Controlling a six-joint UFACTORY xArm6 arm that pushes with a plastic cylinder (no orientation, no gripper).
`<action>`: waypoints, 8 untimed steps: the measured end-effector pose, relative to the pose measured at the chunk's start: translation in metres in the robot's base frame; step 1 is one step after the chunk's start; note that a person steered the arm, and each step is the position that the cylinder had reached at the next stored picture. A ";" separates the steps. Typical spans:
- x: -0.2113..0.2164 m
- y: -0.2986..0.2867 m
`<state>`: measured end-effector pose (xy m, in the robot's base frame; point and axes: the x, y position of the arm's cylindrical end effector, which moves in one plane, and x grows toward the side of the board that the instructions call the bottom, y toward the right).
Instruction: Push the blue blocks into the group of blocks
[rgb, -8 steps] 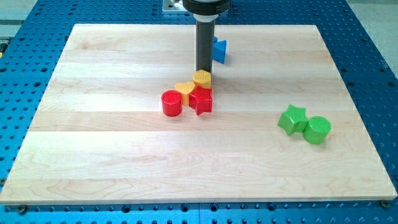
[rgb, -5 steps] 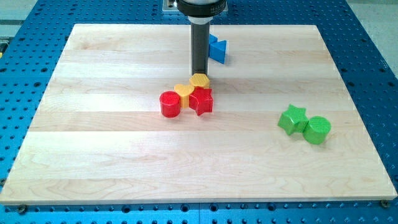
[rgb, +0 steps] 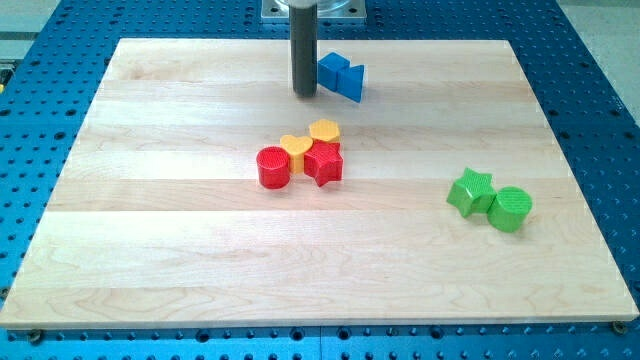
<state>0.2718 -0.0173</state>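
Two blue blocks (rgb: 342, 76) sit touching each other near the view's top centre; their shapes are hard to make out. My tip (rgb: 305, 95) rests on the board just left of them, a small gap away. Below it lies a tight group: a yellow hexagon-like block (rgb: 325, 130), a yellow heart (rgb: 295, 147), a red cylinder (rgb: 274, 167) and a red star (rgb: 324, 164). The tip stands above this group, toward the view's top.
A green star (rgb: 470, 191) and a green cylinder (rgb: 511, 209) touch each other at the view's right. The wooden board (rgb: 150, 250) lies on a blue perforated table (rgb: 40, 40).
My tip has moved away from the yellow hexagon toward the view's top and slightly left, uncovering both blue blocks. The group shifted a little early on.
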 end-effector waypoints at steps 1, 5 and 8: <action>-0.035 0.011; 0.051 0.115; 0.061 0.103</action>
<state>0.3323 0.0861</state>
